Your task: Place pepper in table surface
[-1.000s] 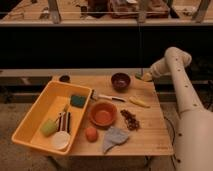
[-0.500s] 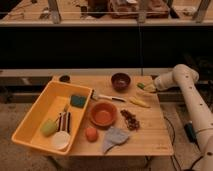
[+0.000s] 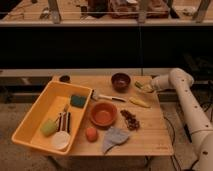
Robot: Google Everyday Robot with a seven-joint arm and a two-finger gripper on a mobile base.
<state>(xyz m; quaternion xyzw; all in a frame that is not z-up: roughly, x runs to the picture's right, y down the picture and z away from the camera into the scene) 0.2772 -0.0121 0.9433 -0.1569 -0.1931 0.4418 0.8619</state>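
My gripper [image 3: 146,88] sits at the end of the white arm that reaches in from the right, low over the back right of the table surface [image 3: 150,135]. It is shut on the pepper [image 3: 139,86], a small green-and-yellowish piece that shows at its tip, just right of the dark bowl [image 3: 120,81]. I cannot tell whether the pepper touches the wood.
A long pale-yellow pod [image 3: 139,102] lies just in front of the gripper. An orange bowl [image 3: 103,114], a utensil [image 3: 108,97], a dark reddish cluster [image 3: 131,120], an orange fruit [image 3: 91,133] and a grey cloth [image 3: 115,139] cover the middle. A yellow bin [image 3: 31,131] with several items stands at the left.
The arm has dropped and the gripper has come down with the pepper toward the table's back right. Everything else on the table has stayed put.
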